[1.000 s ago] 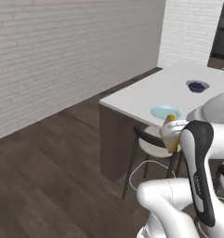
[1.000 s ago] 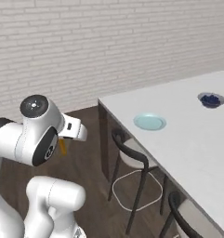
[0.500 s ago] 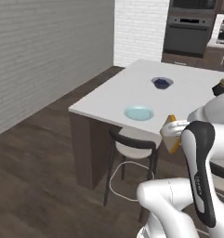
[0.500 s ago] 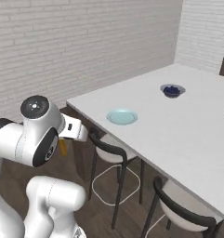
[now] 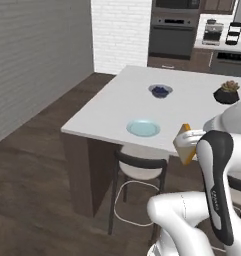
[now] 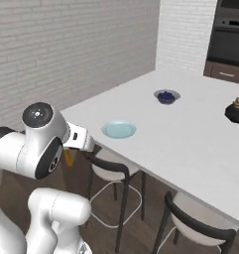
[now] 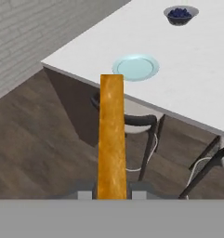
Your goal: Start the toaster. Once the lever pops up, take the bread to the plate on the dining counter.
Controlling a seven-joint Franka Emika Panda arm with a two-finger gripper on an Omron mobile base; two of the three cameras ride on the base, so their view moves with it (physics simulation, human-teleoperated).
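**One slice of bread clamped in the gripper, plate ahead on the dining counter**

I see the gripper [image 7: 112, 194] pinching the bread [image 7: 112, 139] edge-on in the hand view: the golden-brown slice stands between the two fingertips [image 7: 87, 193] and reaches up toward the plate [image 7: 135, 67]. From the left base view the bread [image 5: 185, 144] shows as a tan wedge at the end of the arm, held off the near edge of the dining counter [image 5: 117, 100] and above the floor, not touching the top.

The pale blue-green plate [image 5: 143, 128] lies flat near the near edge of the white top, with nothing on it. In the right base view the plate [image 6: 119, 130] sits near the corner of the dining counter [image 6: 200, 129], and a sliver of orange bread [image 6: 67, 157] peeks out under the arm's wrist, short of the counter's edge.

Farther along the top I see a small grey bowl [image 5: 160, 91] with dark blue contents, well apart from the plate, and a dark potted plant [image 5: 227, 93] beyond it. A dark-framed stool [image 5: 140, 170] with a pale seat is tucked under the counter just below the plate.
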